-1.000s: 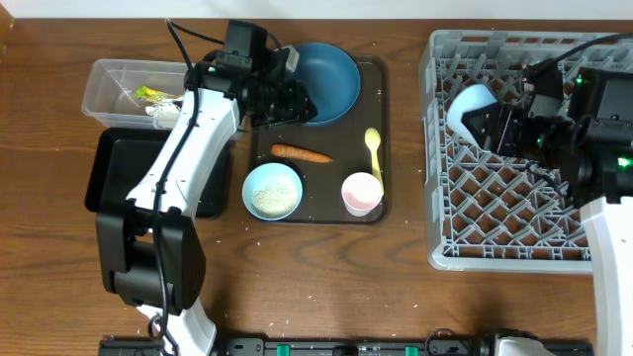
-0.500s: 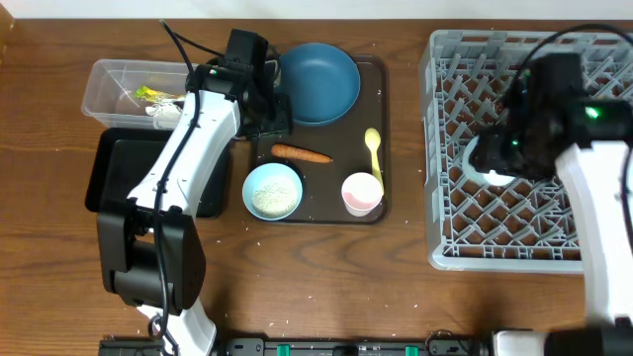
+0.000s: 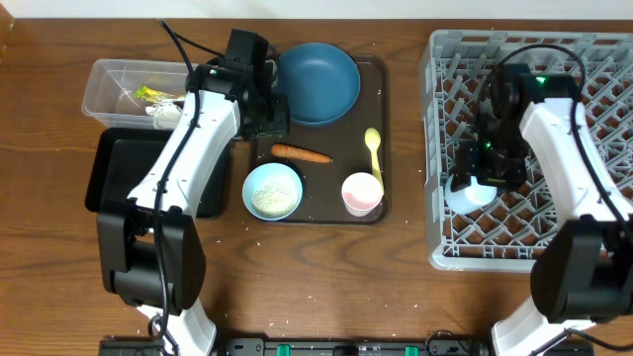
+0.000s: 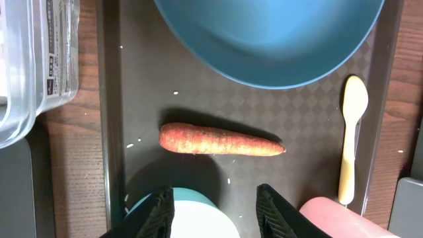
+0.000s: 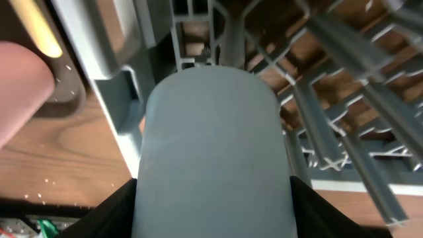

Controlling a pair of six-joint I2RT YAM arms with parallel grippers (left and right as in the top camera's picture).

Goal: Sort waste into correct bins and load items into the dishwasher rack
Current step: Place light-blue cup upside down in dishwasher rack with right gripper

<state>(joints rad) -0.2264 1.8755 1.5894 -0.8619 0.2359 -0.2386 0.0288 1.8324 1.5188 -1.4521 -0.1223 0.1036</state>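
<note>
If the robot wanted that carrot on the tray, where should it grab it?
Probably its thicker half, from straight above. The carrot lies flat on the tray, long and narrow, so the grip should close across its width. There is bare tray on both sides, between the plate and the bowl.

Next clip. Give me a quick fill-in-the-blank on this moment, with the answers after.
The carrot lies between the pale blue bowl and a dark blue ____. The right claw holds a light blue ____ in the grey rack. The left claw hangs ____, holding nothing. The ____ spoon lies beside the pink cup.
Missing: plate; cup; open; yellow.
</note>
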